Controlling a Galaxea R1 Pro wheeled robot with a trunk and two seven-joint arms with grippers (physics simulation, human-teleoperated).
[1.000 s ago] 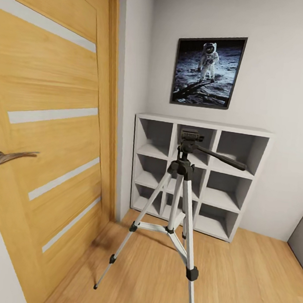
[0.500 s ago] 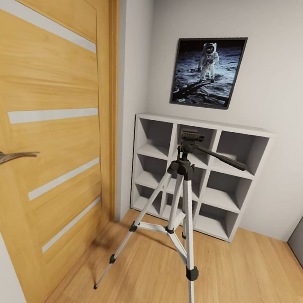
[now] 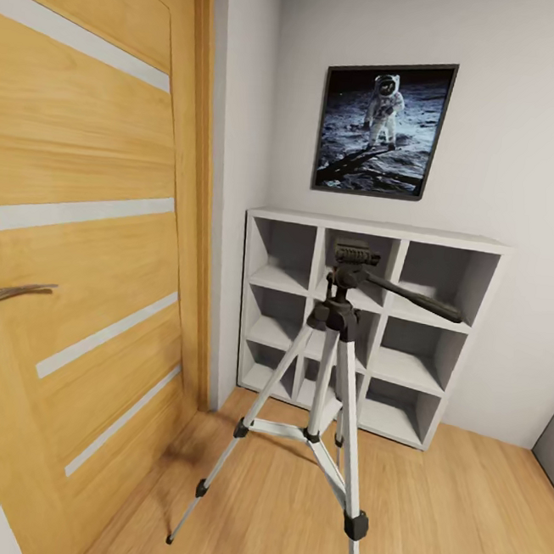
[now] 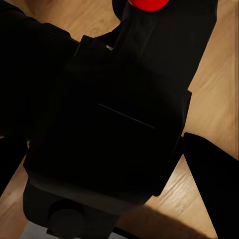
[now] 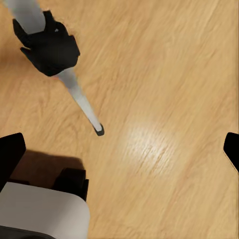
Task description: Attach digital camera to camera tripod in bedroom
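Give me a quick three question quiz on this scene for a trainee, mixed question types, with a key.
1. True or false: the tripod stands in front of the white shelf.
2. Which gripper holds the camera? A) left B) right C) neither
3. Fill in: in the head view, the tripod's pan handle points away from the ____.

Key:
1. True.
2. A. The left wrist view shows the camera's black body and red button close up; the right gripper is open near a tripod leg.
3. Door.
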